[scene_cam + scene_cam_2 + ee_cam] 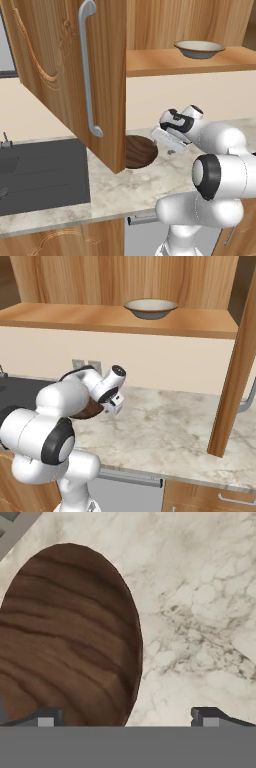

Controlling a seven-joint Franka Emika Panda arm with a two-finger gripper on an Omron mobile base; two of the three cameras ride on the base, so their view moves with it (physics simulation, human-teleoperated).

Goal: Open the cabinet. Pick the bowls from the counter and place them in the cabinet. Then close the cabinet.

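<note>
Your gripper [127, 717] hangs over the counter [150, 185] with fingers spread wide, holding nothing; the dark wooden bowl [65, 637] sits on the stone below it, one fingertip [47, 717] over the bowl, the other over bare marble; the grey-white bowl [150, 308] rests on the cabinet [115, 318] shelf above; the open left door [65, 65] juts forward over the wooden bowl, beside the dark sink [40, 172]; the right door [235, 381] stands open too.
</note>
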